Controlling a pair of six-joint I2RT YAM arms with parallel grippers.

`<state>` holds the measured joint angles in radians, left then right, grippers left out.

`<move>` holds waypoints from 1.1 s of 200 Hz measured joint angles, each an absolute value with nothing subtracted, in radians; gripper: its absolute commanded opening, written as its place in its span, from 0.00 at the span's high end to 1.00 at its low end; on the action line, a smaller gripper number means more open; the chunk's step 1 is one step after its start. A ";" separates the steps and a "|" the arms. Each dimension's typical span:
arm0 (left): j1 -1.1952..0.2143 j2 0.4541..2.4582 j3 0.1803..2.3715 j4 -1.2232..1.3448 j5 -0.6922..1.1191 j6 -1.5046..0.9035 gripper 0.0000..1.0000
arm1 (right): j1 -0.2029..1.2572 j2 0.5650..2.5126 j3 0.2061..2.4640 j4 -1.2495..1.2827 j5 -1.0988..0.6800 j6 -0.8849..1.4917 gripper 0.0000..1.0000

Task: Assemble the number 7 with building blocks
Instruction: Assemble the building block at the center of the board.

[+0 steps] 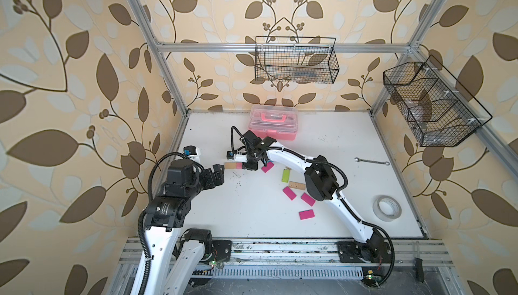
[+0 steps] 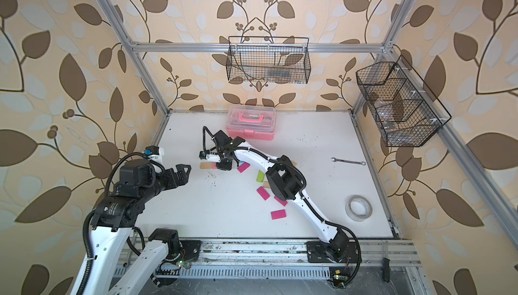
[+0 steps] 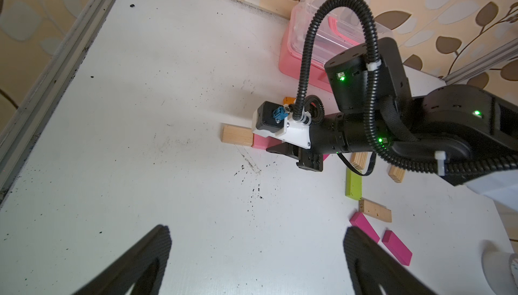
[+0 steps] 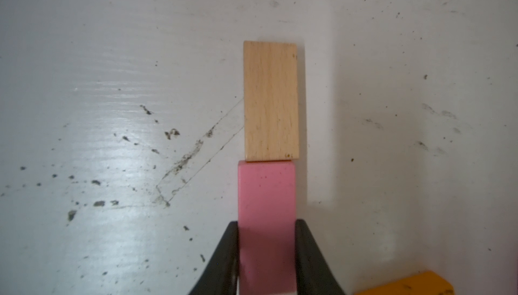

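Narrowly closed on pink block (image 4: pixel 266 192) with right gripper (image 4: pixel 267 237): one dark finger (image 4: pixel 224 257) against each long side, near one end, as seen from the right wrist. Sits at the level of the white table (image 4: pixel 112 83); cannot tell whether resting on it or just clear. Meets wood block (image 4: pixel 270 100) short end to short end, both in one line, with the pink edge slightly offset sideways. Shows a corner of orange block (image 4: pixel 406 285) just beside the gripper.

In both top views, places this two-block row left of table centre, in front of the case (image 1: pixel 273 128), with the wood block (image 1: pixel 230 165) outermost toward the left arm and the right gripper (image 1: pixel 249 164) over the pink one.

Holds left gripper (image 3: pixel 258 233) wide apart and empty above bare table, near the wood end of the row but not touching it.

Scattered loose to the right of the row: magenta block (image 1: pixel 267 166) just beside the right gripper, lime block (image 1: pixel 286 175), second wood block (image 1: pixel 297 186), then three magenta blocks (image 1: pixel 289 193) nearer the front, close to the right arm. Further right, well apart from the blocks: wrench (image 1: pixel 371 161) and tape roll (image 1: pixel 388 208).
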<state>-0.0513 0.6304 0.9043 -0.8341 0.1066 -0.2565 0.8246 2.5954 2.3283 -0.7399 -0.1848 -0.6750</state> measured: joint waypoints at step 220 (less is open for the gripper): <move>-0.051 0.628 0.901 -0.834 0.126 -0.257 0.01 | 0.824 2.595 2.327 -0.718 -0.200 -0.674 0.55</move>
